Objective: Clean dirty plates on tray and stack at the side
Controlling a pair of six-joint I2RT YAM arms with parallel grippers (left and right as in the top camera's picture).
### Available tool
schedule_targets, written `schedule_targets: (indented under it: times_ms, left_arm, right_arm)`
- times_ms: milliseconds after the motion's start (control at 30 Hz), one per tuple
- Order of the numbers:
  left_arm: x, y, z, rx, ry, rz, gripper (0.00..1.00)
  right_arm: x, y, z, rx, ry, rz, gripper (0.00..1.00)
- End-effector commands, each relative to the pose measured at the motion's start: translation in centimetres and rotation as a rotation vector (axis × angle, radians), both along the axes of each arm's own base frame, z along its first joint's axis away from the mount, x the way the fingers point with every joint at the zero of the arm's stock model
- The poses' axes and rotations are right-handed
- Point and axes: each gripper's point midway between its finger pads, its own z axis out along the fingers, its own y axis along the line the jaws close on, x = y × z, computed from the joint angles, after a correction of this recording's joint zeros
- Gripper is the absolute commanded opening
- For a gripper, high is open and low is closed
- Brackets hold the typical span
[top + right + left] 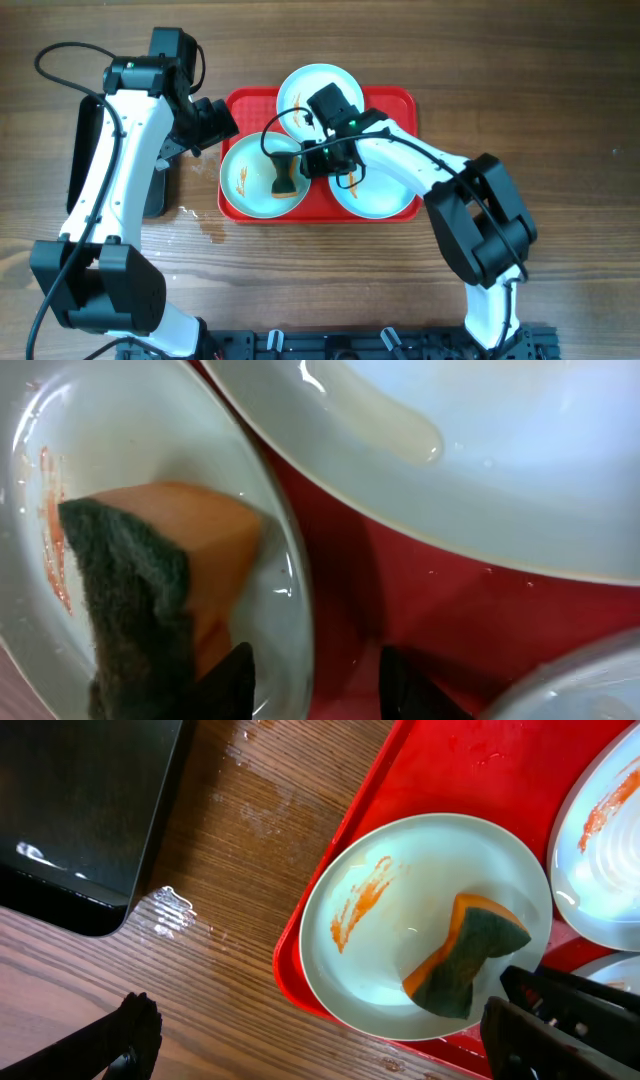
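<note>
a pale wood-grain table (560,80) fills the overhead view from edge to edge, its grain running left to right. the red tray (400,100) sits near the middle with all three plates on it. the 12 o'clock plate (298,85), the 8 o'clock plate (245,160) and the 4 o'clock plate (380,200) lie with their rims close together. thin orange smears show on the 8 o'clock and 4 o'clock plates.

a sponge (285,182), orange with a dark green scrub face, rests bent on the 8 o'clock plate toward its 3 o'clock side, beside one smear. the plate surface around it looks wet and glossy.

the right claw (325,685) is down at that plate's rim with its fingers apart. one tip is inside the plate just beside the sponge, the other is over the tray floor, and only the rim lies between them.

the left claw (218,128) hangs off the tray's 10 o'clock corner. its fingers (135,1035) are spread wide and hold nothing.

a glossy black tray (90,150) lies at 9 o'clock from the red tray, partly under the left arm. small puddles (200,213) shine on the wood near the red tray's 7 o'clock corner.
</note>
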Motion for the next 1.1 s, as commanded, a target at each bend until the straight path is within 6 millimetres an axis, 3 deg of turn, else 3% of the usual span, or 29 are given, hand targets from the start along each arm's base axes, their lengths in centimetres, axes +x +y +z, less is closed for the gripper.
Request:
schedule_targets:
  times_ms: [0, 367, 767, 967, 1067]
  left_arm:
    - [0.0, 0.5, -0.3, 0.017, 0.007, 0.010, 1.00]
    - [-0.2, -0.6, -0.3, -0.038, 0.019, -0.002, 1.00]
    - [-0.8, -1.5, -3.0, -0.064, 0.058, -0.017, 1.00]
    - [-0.8, -1.5, -3.1, -0.065, 0.054, -0.017, 1.00]
    - [-0.8, -1.7, -3.1, -0.073, 0.056, -0.021, 0.90]
  right_arm:
    - [0.0, -0.5, -1.3, -0.030, 0.013, -0.010, 0.40]
    - [-0.1, -0.5, -1.4, -0.033, 0.018, -0.012, 0.19]
    - [0.1, -0.2, -1.6, -0.020, 0.014, -0.014, 0.20]
    - [-0.1, 0.0, -2.3, -0.026, 0.018, -0.011, 0.13]
    - [-0.1, 0.1, -2.3, -0.025, 0.017, -0.009, 0.11]
